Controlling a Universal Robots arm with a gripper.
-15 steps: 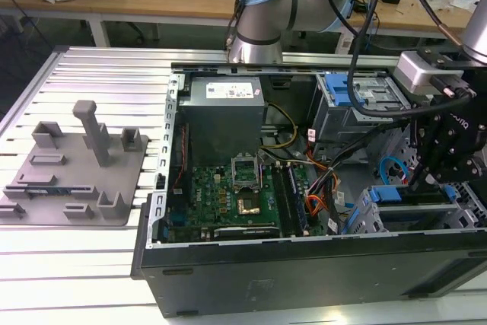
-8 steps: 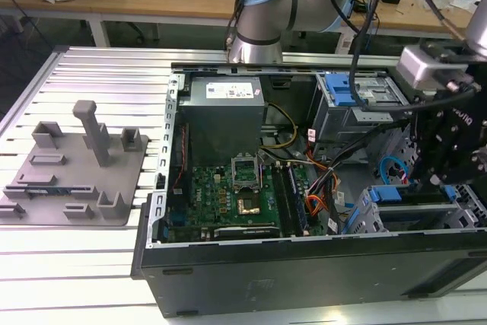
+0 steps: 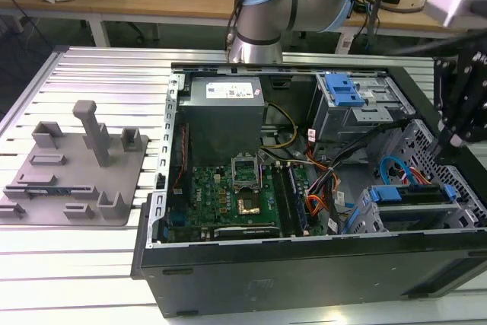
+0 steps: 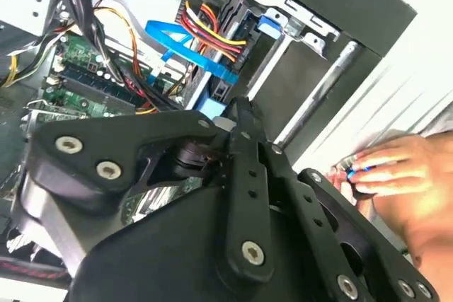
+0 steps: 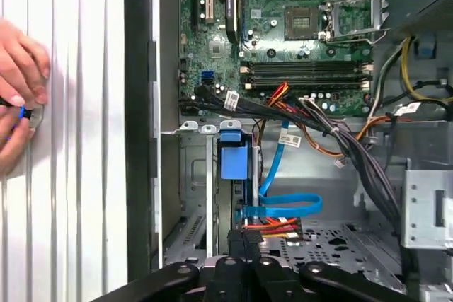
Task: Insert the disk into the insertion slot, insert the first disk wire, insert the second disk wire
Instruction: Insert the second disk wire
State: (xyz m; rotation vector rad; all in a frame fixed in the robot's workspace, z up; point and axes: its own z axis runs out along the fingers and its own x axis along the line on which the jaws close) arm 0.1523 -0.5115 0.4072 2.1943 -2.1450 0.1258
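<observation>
The disk shows as a blue carrier [image 3: 407,194] sitting in the insertion slot, the grey perforated cage [image 3: 373,222] at the case's corner on the exterior view's right. In the first wrist view the carrier's blue tab [image 5: 233,160] lies inside that cage [image 5: 191,196]. A flat blue wire [image 5: 283,206] and a red-and-yellow wire bundle [image 5: 272,225] run to the disk's end. My gripper [image 5: 244,240] hangs just above that end with its fingers pressed together. It is shut with nothing seen between them. The exterior view shows the gripper [image 3: 445,141] over the cage.
A person's hand [image 5: 18,90] rests on the slatted table outside the case wall [image 5: 138,139], pinching a small blue item. Inside the case are the motherboard [image 3: 236,195], the grey power supply [image 3: 224,108] and a bay with a blue latch [image 3: 342,89]. A grey fixture plate [image 3: 76,165] lies to the exterior view's left.
</observation>
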